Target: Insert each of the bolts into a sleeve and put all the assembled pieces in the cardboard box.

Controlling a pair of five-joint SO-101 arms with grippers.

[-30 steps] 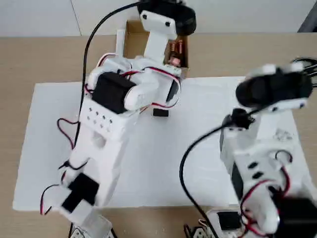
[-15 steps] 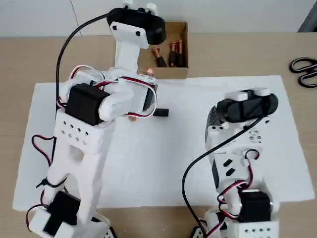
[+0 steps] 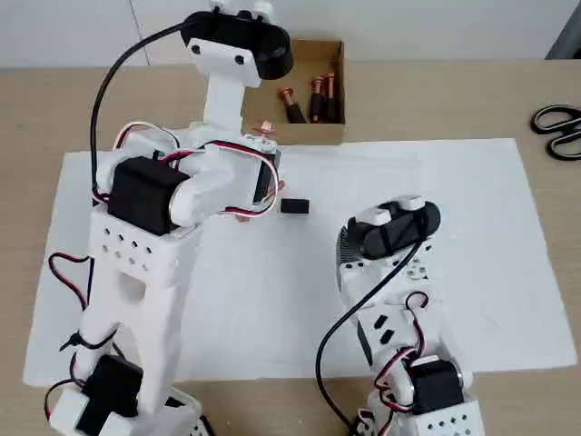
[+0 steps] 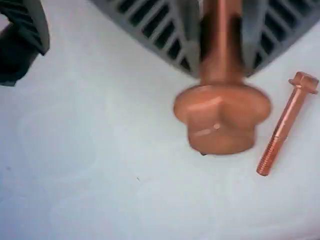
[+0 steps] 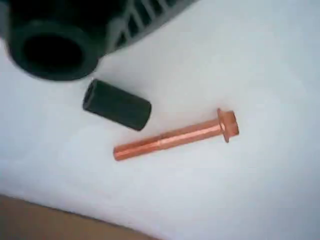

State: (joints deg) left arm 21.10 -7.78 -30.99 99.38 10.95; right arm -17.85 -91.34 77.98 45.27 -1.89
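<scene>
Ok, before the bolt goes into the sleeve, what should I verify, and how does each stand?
1. Left gripper clamps the held bolt: ok.
2. Shank tip free for insertion: cannot tell; head end points outward.
3. Right gripper carries the held sleeve, bore visible: ok.
4. Held bolt lined up with that bore: not yet.
5. Loose sleeve and loose bolt lie apart on the white sheet: ok.
6. Cardboard box has room beside three assembled pieces: ok.

High camera steeply down over the table (image 3: 454,100); both wrist cameras close above the same white sheet (image 3: 472,182).
</scene>
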